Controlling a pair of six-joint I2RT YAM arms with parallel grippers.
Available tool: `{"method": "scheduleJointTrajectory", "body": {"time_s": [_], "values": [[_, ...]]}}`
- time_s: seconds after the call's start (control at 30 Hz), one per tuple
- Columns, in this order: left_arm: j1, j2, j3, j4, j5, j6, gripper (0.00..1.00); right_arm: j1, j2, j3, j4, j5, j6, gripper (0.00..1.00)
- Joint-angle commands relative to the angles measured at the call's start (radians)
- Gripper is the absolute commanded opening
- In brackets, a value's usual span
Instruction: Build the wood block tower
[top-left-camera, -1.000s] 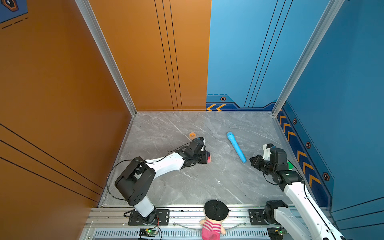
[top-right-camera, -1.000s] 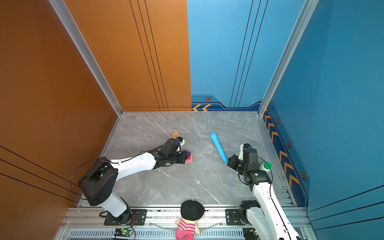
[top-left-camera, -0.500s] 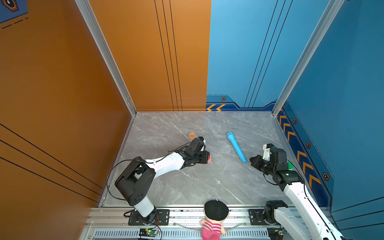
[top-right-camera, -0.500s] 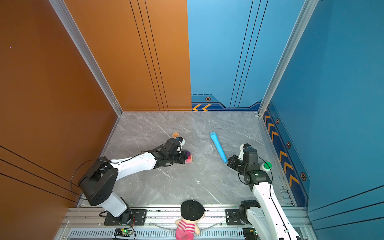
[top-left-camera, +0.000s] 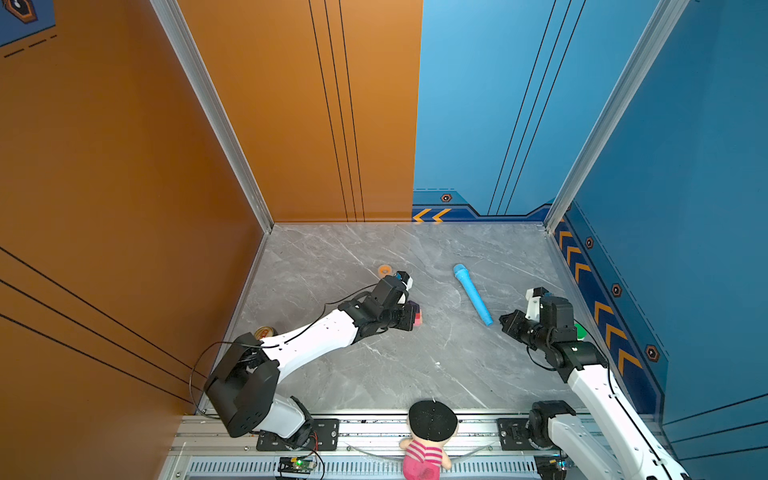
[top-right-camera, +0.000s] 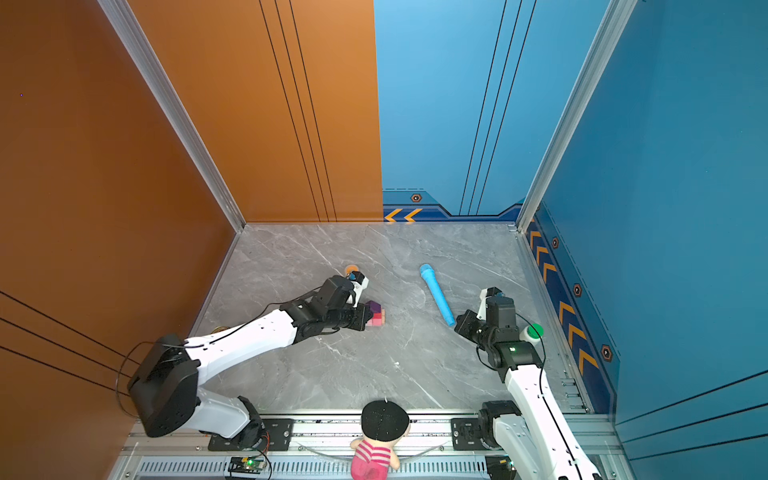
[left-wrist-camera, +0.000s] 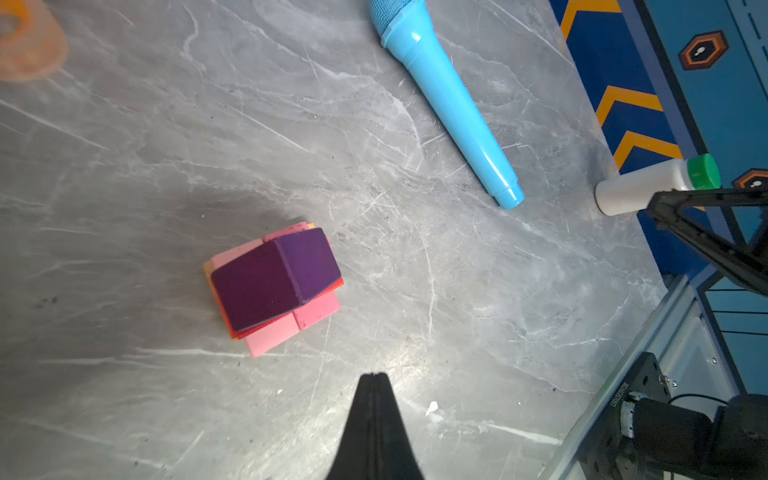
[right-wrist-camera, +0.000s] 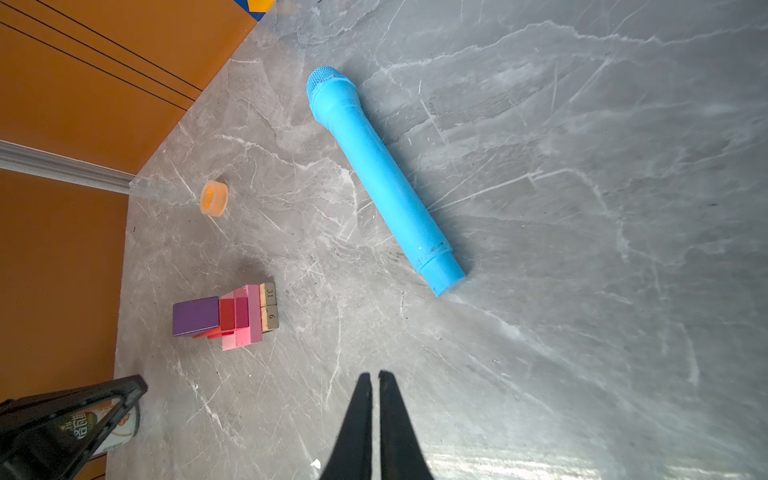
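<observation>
Seen side-on in the right wrist view, the block tower (right-wrist-camera: 232, 318) stands on the counter (right-wrist-camera: 540, 249): tan slabs lowest, then pinks, with a red brick seemingly askew under the purple top. The left wrist view shows mainly that top. In both top views the left arm half hides the tower. Left jaws are pressed together, right jaws nearly so, and both are empty. A microphone (right-wrist-camera: 382, 178) lies between the arms. A capped bottle (left-wrist-camera: 648, 187) is near the right wall.

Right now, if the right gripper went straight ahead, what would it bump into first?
Probably the blue microphone, which lies across the right gripper's line. Depth is unclear, so it might touch the table first.
</observation>
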Motion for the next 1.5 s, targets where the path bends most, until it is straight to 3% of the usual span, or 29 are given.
{"method": "scheduleJointTrajectory", "body": {"time_s": [0.0,0.23,0.57,1.03,1.47], "values": [[0.007,-0.07,0.016,-0.084,-0.074,0.028,0.0,-0.001,-0.009,-0.011,-0.007,0.012,0.018,0.09],[0.085,-0.173,-0.045,-0.116,-0.116,0.006,0.0,0.025,0.01,0.0,0.005,0.016,0.033,0.08],[0.18,-0.224,-0.125,-0.1,-0.074,-0.011,0.0,0.124,0.081,0.052,0.022,0.079,0.053,0.08],[0.247,-0.087,-0.174,0.038,0.055,-0.025,0.0,0.353,0.343,0.175,0.121,0.159,0.087,0.06],[0.273,0.061,-0.167,0.161,0.13,-0.041,0.0,0.405,0.553,0.247,0.259,0.103,0.096,0.0]]}}
